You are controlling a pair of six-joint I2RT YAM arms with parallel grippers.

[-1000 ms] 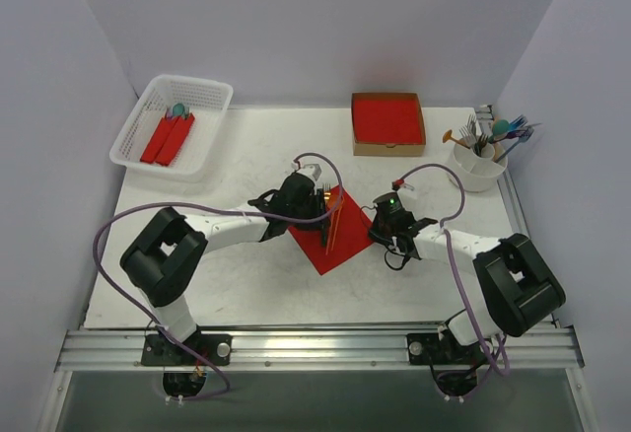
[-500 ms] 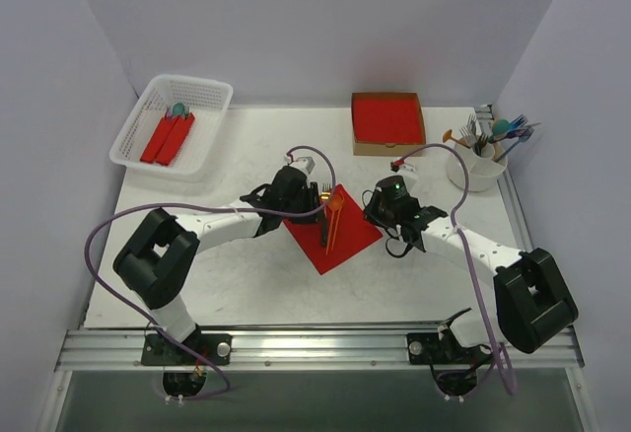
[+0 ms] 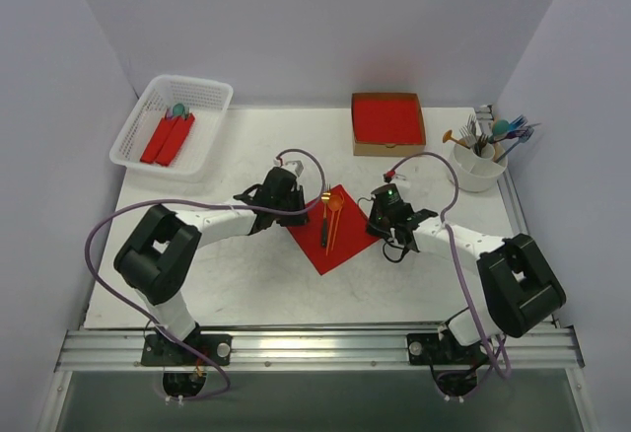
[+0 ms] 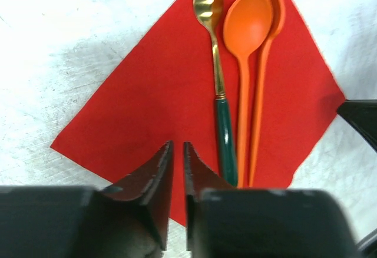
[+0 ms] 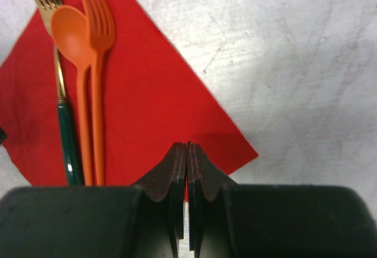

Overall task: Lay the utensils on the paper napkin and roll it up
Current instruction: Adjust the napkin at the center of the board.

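I judge the placing part done. The paper napkin (image 3: 357, 238) lies flat as a diamond in the middle of the counter (image 3: 246, 274). On it the utensils (image 3: 330, 223) rest side by side with their heads toward 12 o'clock: a gold fork (image 4: 218, 75) with a green handle, an orange spoon (image 4: 247, 22) and an orange fork (image 5: 97, 25). The rolling is what is left, because no corner is folded over yet. The left fingers (image 4: 160, 172) stand at the napkin's 10 o'clock edge with only a thin slit between them, and I see nothing held. The right fingers (image 5: 177, 172) are pressed together at the 3 o'clock corner, and I cannot tell whether they pinch the paper. At 10 o'clock from the napkin a white basket (image 3: 187, 79) holds red rolls (image 3: 168, 139), which I take for finished ones. At 1 o'clock there is a cardboard box (image 3: 389, 150) with a red stack, and at 2 o'clock a white cup (image 3: 473, 178) with more utensils. I can read no brand, label or writing in any view.
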